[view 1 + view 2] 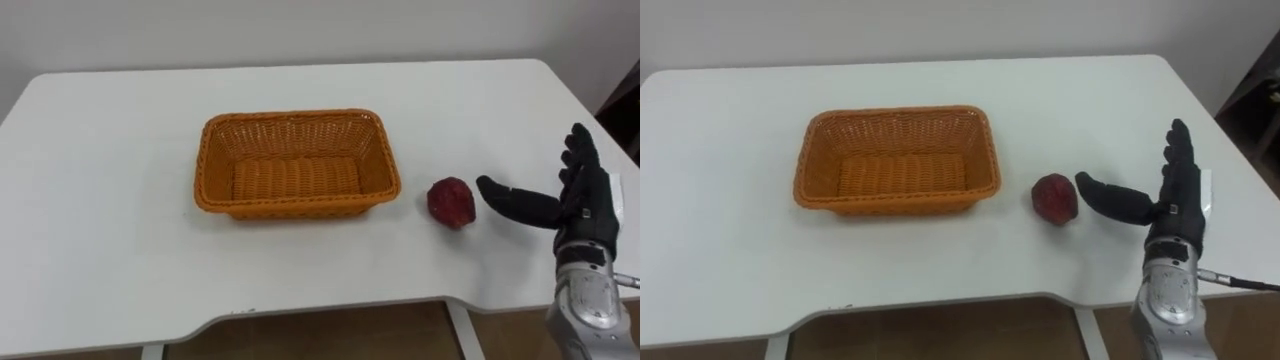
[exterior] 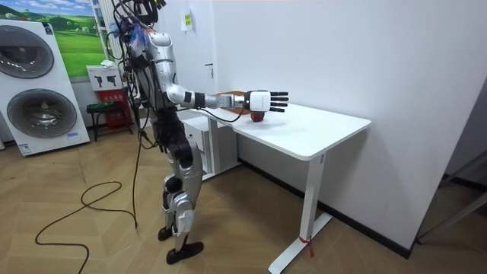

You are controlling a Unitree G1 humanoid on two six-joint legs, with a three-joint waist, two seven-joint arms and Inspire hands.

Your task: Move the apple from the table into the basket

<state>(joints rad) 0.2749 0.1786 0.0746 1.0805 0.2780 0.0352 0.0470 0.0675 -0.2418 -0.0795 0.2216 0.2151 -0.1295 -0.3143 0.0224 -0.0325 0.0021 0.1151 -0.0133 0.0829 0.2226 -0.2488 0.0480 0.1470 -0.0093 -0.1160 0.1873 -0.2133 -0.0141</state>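
Note:
A dark red apple (image 1: pixel 451 202) (image 1: pixel 1054 198) lies on the white table (image 1: pixel 100 200), just right of an empty orange wicker basket (image 1: pixel 215 165) (image 1: pixel 815 160). My right hand (image 1: pixel 585 190) (image 1: pixel 1175 195) hovers to the right of the apple, fingers straight and spread upward, thumb stretched toward the fruit without touching it. In the room view the right hand (image 2: pixel 262 100) is held out over the table, with the apple (image 2: pixel 258 116) just under it.
The table's front edge (image 1: pixel 330 310) runs close below the apple and its right edge lies near my hand. In the room view, washing machines (image 2: pixel 38 84) stand behind me and a wall borders the table (image 2: pixel 319 133).

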